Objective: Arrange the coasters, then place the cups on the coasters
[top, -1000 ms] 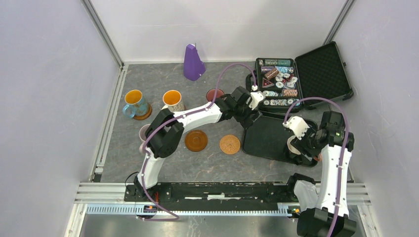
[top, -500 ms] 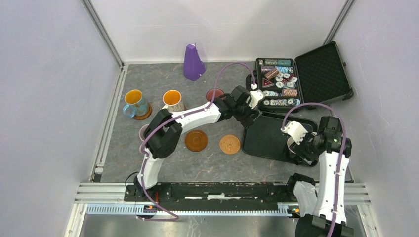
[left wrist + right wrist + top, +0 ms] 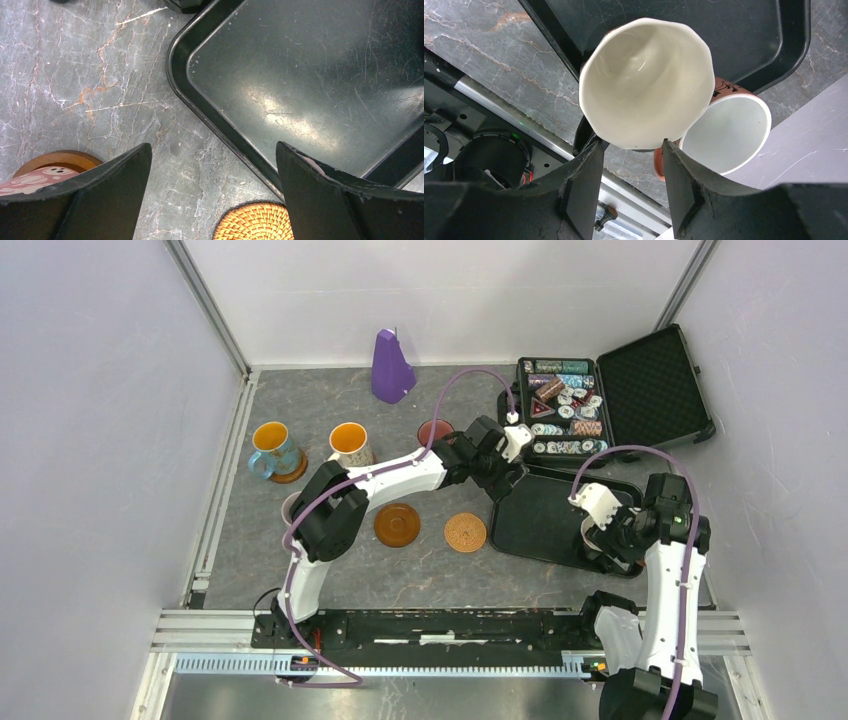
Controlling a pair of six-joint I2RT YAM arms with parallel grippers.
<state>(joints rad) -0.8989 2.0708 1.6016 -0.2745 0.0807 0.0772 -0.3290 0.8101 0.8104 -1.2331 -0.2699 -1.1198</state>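
Note:
My right gripper [image 3: 633,146] is closing on the near side of a dark cup with a cream inside [image 3: 646,82], which stands at the tray's near right corner [image 3: 590,533]. A cup with a white inside [image 3: 729,132] stands just to the right of it. My left gripper [image 3: 214,146] hangs open over the table by the tray's left corner. The woven orange coaster [image 3: 255,222] lies just below it. A pink cup [image 3: 30,177] sits on a brown coaster [image 3: 60,160]. In the top view, a blue cup [image 3: 272,448] stands on a coaster [image 3: 292,472], and a bare brown coaster [image 3: 397,524] lies mid-table.
The black tray [image 3: 540,520] fills the right middle. An open case of poker chips [image 3: 565,410] stands behind it. A purple cone [image 3: 391,368] is at the back. A white cup with an orange inside [image 3: 349,443] stands left of the left arm, and a lilac cup [image 3: 293,508] is half hidden by it.
My right gripper's fingers have drawn a little closer together at the dark cup, and the right arm shifted slightly toward the near edge. The left arm stayed still.

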